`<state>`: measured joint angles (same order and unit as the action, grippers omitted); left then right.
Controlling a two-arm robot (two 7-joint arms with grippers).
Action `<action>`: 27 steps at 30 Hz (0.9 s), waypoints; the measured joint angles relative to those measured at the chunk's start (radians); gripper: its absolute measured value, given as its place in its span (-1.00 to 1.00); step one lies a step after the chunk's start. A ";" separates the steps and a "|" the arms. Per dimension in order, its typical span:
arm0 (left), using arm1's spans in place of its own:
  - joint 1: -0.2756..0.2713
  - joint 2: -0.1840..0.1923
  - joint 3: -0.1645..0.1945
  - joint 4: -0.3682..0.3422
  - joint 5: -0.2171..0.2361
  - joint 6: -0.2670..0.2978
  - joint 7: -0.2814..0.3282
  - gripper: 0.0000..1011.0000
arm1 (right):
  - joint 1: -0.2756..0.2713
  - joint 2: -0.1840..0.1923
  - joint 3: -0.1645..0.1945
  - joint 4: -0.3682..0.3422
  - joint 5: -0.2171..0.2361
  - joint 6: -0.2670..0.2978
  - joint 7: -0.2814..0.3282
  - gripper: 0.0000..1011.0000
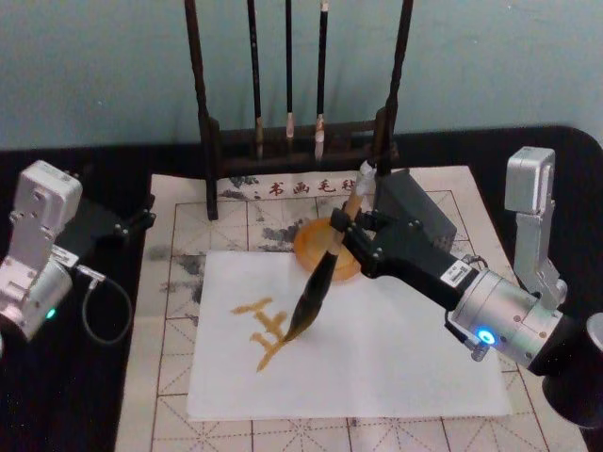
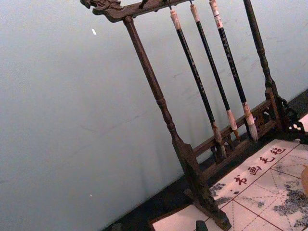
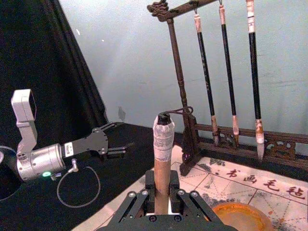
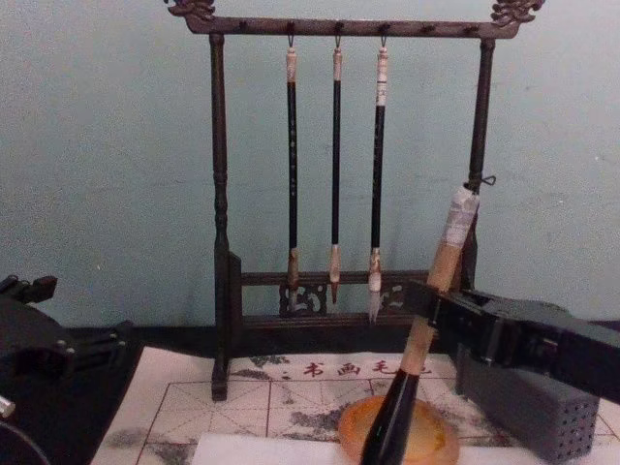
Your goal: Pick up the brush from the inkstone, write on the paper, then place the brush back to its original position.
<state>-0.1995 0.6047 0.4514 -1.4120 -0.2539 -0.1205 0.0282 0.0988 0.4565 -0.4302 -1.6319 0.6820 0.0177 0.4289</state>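
white paper (image 1: pixel 396 358) below; right gripper (image 1: pixel 347 229) clamps brush (image 1: pixel 318 281), covering mid-shaft; tip contact unclear.

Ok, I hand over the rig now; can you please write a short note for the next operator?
Right gripper: shut on the brush shaft, tip down on the paper.
Left gripper: open, idle at the table's left.
Inkstone: at the paper's far edge, no brush on it.
Done: brush picked up, amber strokes written.
Left: finish writing, return brush to inkstone.
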 joint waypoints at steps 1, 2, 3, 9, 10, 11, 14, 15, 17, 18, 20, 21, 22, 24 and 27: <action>0.000 0.000 0.000 0.000 0.000 0.000 0.000 0.98 | -0.001 -0.001 0.002 -0.001 -0.001 0.000 -0.001 -0.61; 0.000 0.000 0.000 0.000 0.000 0.000 0.000 0.98 | -0.002 -0.001 0.003 -0.001 -0.002 0.000 -0.001 -0.61; 0.000 0.000 0.000 0.000 0.000 0.000 0.000 0.98 | -0.003 -0.001 0.004 -0.002 -0.003 0.000 -0.002 -0.61; 0.000 0.000 0.000 0.000 0.000 0.000 0.000 0.98 | -0.007 -0.002 0.012 -0.003 -0.010 -0.002 -0.007 -0.61; 0.000 0.000 0.000 0.000 0.000 0.000 0.000 0.98 | -0.007 -0.002 0.014 -0.003 -0.012 -0.002 -0.009 -0.61; 0.000 0.000 0.000 0.000 0.000 0.000 0.000 0.98 | -0.007 -0.002 0.015 -0.003 -0.014 -0.003 -0.010 -0.61; 0.000 0.000 0.000 0.000 0.000 0.000 0.000 0.98 | -0.008 -0.003 0.020 -0.001 -0.019 -0.005 -0.012 -0.61; 0.000 0.000 0.000 0.000 0.000 0.000 0.000 0.98 | -0.008 -0.003 0.022 0.000 -0.020 -0.005 -0.013 -0.61; 0.000 0.000 0.000 0.000 0.000 0.000 0.000 0.98 | -0.009 -0.004 0.025 0.001 -0.023 -0.006 -0.015 -0.61; 0.000 0.000 0.000 0.000 0.000 0.000 0.000 0.98 | -0.010 -0.005 0.028 0.002 -0.024 -0.006 -0.017 -0.61; 0.000 0.000 0.000 0.000 0.000 0.000 0.000 0.98 | -0.010 -0.005 0.030 0.003 -0.025 -0.006 -0.017 -0.61; 0.000 0.000 0.000 0.000 0.000 0.000 0.000 0.98 | -0.010 -0.006 0.032 0.004 -0.026 -0.006 -0.017 -0.61; 0.000 0.000 0.000 0.000 0.000 0.000 0.000 0.98 | -0.011 -0.007 0.034 0.005 -0.028 -0.006 -0.018 -0.61; 0.000 0.000 0.000 0.000 0.000 0.000 0.000 0.98 | -0.011 -0.008 0.036 0.005 -0.029 -0.007 -0.018 -0.61; 0.000 0.000 0.000 0.000 0.000 0.000 0.000 0.98 | -0.013 -0.009 0.040 0.005 -0.032 -0.009 -0.018 -0.61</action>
<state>-0.1995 0.6047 0.4514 -1.4120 -0.2539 -0.1205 0.0283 0.0854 0.4476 -0.3903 -1.6266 0.6501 0.0086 0.4107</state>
